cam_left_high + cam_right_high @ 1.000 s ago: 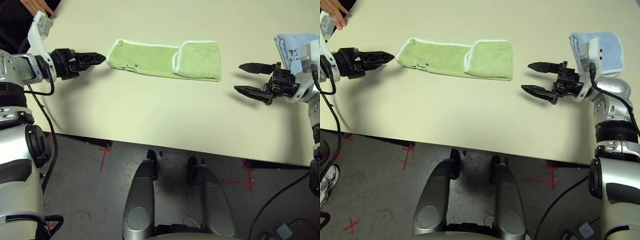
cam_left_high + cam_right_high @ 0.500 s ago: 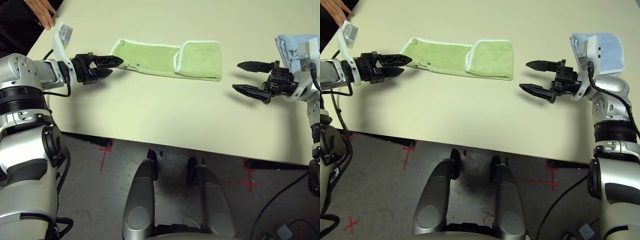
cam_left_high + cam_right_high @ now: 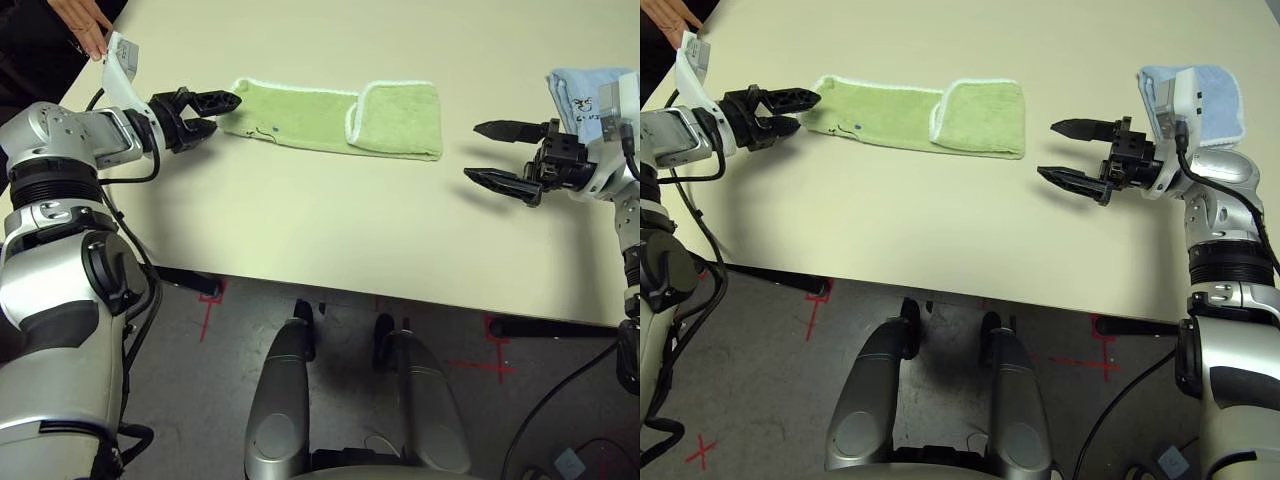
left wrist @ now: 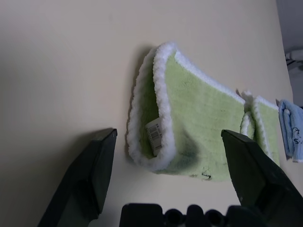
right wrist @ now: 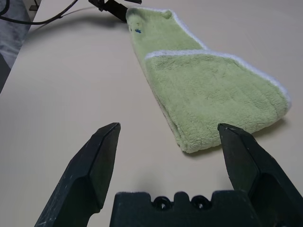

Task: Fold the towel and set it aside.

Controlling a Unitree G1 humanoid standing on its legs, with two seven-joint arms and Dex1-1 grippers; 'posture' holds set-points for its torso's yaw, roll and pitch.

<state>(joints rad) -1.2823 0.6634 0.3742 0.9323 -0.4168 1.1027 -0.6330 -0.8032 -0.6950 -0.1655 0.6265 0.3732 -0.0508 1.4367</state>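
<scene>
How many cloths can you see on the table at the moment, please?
2. The green towel lies across the far middle of the table, its right end folded over. The light blue cloth sits at the far right, partly hidden behind the right arm.

One green towel (image 3: 335,118), one blue folded cloth (image 3: 1212,98), one table (image 3: 300,230), one person's hand (image 3: 88,24).

Silver, ribbed forearms with black joint rings and trailing black cables end in black tapered fingers (image 3: 218,101).
</scene>
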